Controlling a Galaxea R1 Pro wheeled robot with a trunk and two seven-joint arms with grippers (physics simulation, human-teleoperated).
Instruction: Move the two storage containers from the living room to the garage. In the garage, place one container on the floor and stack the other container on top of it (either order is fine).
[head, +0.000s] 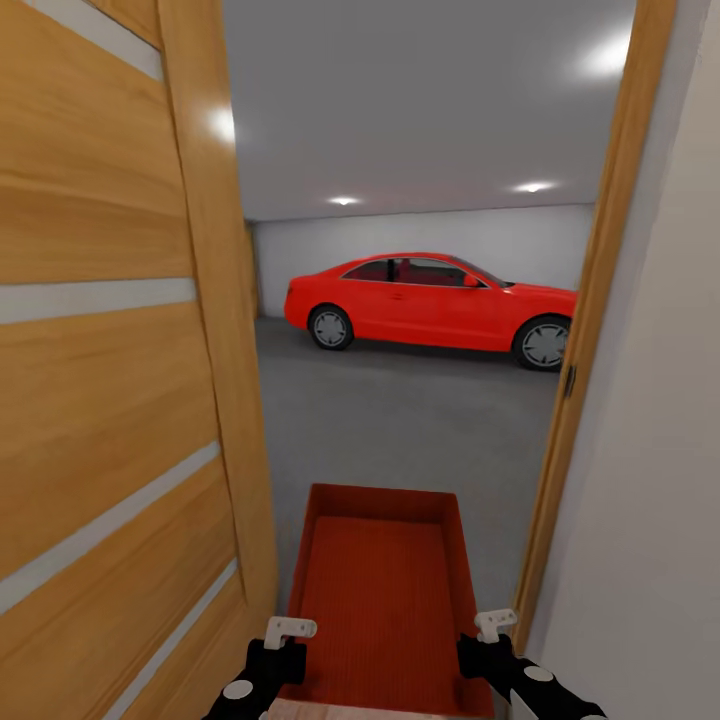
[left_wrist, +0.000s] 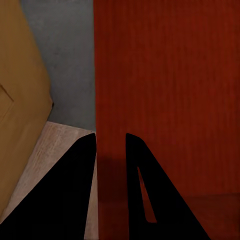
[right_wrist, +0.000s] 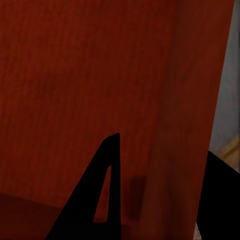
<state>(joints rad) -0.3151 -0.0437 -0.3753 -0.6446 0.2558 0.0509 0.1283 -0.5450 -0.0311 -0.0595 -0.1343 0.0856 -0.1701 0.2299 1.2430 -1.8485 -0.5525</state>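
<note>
I hold one orange-red storage container low in front of me, open side up, in the doorway to the garage. My left gripper is shut on its left wall. In the left wrist view the black fingers straddle that wall of the container. On the other side, my right gripper is shut on the right wall. The right wrist view has one finger inside the container and the other outside it. The garage's dark grey floor lies ahead.
A wood-panelled door stands open close on my left. The door frame and a white wall are close on my right. A red car is parked across the far side of the garage. Pale wood flooring is under me.
</note>
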